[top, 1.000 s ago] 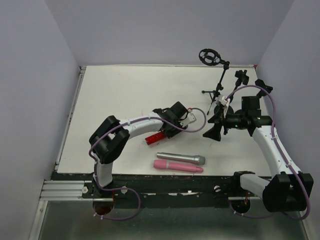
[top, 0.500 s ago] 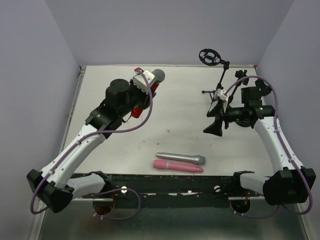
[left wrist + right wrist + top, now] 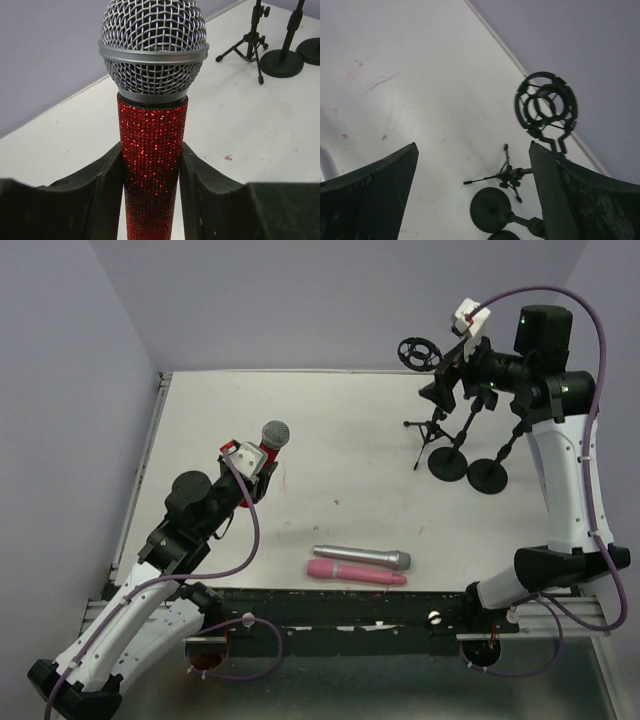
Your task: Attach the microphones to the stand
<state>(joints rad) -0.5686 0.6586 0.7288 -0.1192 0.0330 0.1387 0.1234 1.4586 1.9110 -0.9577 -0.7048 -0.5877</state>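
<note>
Left claw [image 3: 255, 462] raised, one red microphone [image 3: 276, 433] gripped — two microphones [image 3: 360, 557] lying, three stands [image 3: 448, 463]

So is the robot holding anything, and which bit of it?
The left gripper holds the glittery red microphone by its handle, just below the silver mesh head. The right gripper is open and holds nothing.

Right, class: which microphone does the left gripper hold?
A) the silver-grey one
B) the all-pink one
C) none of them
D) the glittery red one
D: the left gripper grips the red microphone by its body; the pink microphone and silver-grey microphone lie on the table.
</note>
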